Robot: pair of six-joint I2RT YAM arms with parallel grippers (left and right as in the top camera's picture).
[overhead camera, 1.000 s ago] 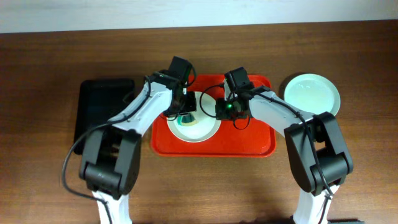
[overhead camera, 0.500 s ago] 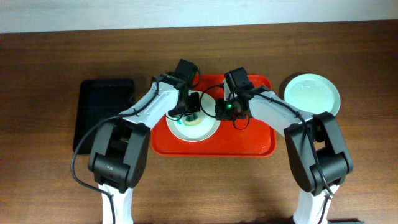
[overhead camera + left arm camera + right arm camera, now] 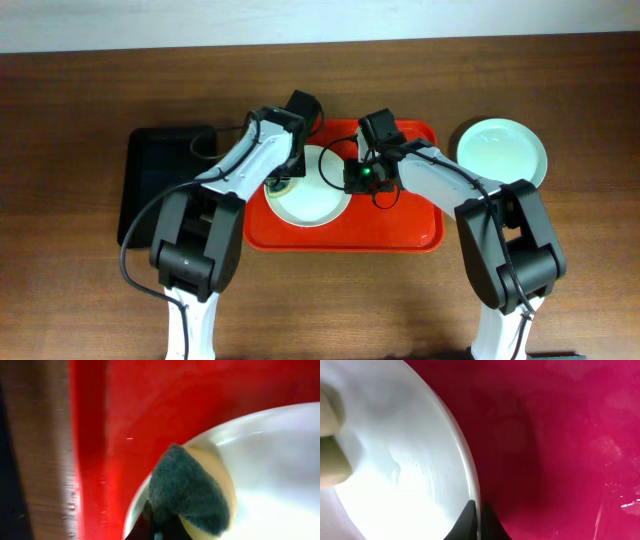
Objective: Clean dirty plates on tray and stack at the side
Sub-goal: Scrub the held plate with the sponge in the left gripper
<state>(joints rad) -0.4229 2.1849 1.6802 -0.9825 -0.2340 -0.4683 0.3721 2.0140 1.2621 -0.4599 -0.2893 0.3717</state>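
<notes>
The brown wooden bench (image 3: pixel 80 290) carries everything. At its middle lies the red tray (image 3: pixel 400 225), long side across. A black tray (image 3: pixel 165 185) sits to the left of it, near but apart.

A white plate (image 3: pixel 318 200) lies flat in the left half of the red tray, its left rim close to the tray's left wall. A mint plate (image 3: pixel 502 150) rests on the bare bench just beyond the red tray's far right corner. From above I cannot tell whether it is one plate or more.

Both arms reach in over the red tray and meet at the white plate, one on each side.

A sponge (image 3: pixel 192 492), yellow with a dark green scouring face, lies against the inner left edge of the white plate, green side up in the left wrist view. A pale corner of it also shows at the left edge of the right wrist view.

The left hand (image 3: pixel 159 527) is closed on the sponge, and only its dark fingertips show at the bottom of its own view. The right hand (image 3: pixel 479 517) is pinched shut on the plate's right rim, one finger inside the rim and one outside over the red tray floor.
</notes>
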